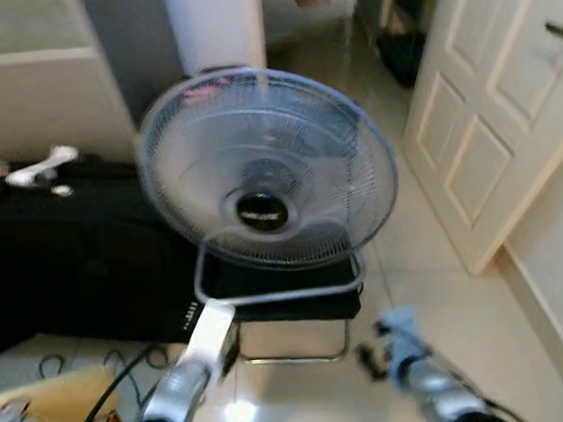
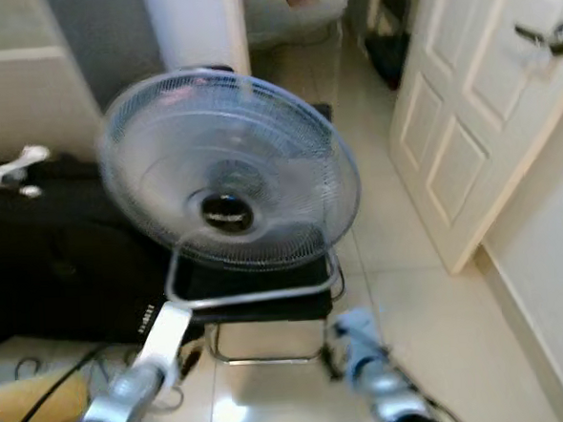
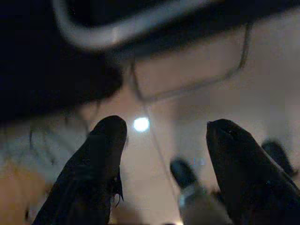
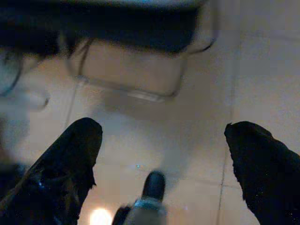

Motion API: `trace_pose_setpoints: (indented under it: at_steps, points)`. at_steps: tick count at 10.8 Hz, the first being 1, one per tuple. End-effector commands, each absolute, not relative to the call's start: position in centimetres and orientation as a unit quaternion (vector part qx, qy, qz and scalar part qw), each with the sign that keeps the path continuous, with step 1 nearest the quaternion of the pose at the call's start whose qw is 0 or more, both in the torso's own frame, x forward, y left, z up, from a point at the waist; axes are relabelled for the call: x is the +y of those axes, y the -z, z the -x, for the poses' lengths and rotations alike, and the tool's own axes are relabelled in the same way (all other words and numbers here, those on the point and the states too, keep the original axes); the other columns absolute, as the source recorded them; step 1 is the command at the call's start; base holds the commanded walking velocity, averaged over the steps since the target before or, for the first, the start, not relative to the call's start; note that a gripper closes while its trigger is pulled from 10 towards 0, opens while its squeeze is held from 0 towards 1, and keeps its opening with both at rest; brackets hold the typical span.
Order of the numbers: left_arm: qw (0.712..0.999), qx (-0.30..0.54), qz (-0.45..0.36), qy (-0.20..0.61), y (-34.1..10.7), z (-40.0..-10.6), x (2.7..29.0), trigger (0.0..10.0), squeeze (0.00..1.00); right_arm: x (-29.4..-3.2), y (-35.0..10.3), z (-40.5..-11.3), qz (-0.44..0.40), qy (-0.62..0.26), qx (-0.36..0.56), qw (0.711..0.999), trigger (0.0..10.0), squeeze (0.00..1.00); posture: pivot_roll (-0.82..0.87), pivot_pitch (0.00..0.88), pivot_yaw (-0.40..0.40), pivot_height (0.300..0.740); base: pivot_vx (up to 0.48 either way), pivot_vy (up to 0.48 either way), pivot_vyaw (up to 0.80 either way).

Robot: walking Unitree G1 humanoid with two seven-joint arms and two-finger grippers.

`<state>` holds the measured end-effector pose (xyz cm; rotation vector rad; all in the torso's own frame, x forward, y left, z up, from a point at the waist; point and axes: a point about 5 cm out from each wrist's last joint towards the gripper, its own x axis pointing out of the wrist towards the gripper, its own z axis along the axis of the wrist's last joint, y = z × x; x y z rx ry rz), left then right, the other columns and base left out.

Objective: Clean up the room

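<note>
Lower frame: left gripper (image 3: 161, 159) and right gripper (image 4: 164, 154) both hang spread wide, holding nothing. The fan (image 1: 267, 169) stands mid-frame on a metal-framed stool (image 1: 282, 292). Advise gripping its base squarely, not the guard.

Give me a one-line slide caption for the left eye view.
Floor fan on its metal stand faces the robot beside a black bag, white door at right.
</note>
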<state>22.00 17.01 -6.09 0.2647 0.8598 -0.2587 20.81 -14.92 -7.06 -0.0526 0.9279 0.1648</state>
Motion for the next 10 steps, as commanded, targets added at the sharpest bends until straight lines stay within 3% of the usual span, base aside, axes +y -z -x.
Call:
trace_pose_setpoints:
  at_steps: [1, 2, 4, 7, 10]
  points:
    - [0.884, 0.431, -0.133, 0.122, 6.5, -21.4, 17.2, 10.0, 0.0, -15.1, 7.6, -20.0, 0.033, -0.078, 0.47, 0.879, 10.0, 0.0, -0.06, 0.0, 0.029, 0.74, 0.0, 0.0, 0.0]
    - [0.861, 0.478, -0.128, 0.116, 7.9, -19.2, 17.9, 10.0, 0.0, -15.1, 8.8, -18.0, 0.048, -0.078, 0.517, 0.851, 10.0, 0.0, -0.04, 0.0, 0.022, 0.74, 0.0, 0.0, 0.0]
    - [0.844, 0.511, -0.12, 0.11, 9.0, -17.1, 18.1, 10.0, 0.0, -14.8, 10.0, -15.6, 0.031, -0.069, 0.548, 0.833, 10.0, 0.0, -0.03, 0.0, 0.016, 0.74, 0.0, 0.0, 0.0]
    - [0.841, 0.518, -0.111, 0.104, 9.3, -16.3, 18.4, 10.0, 0.0, -14.7, 11.3, -11.8, 0.006, -0.038, 0.583, 0.811, 10.0, 0.0, -0.02, 0.0, 0.01, 0.74, 0.0, 0.0, 0.0]
    - [0.846, 0.514, -0.102, 0.098, 9.3, -16.5, 18.4, 10.0, 0.0, -14.9, 11.5, -11.2, -0.003, -0.024, 0.587, 0.809, 10.0, 0.0, -0.02, 0.0, 0.008, 0.74, 0.0, 0.0, 0.0]
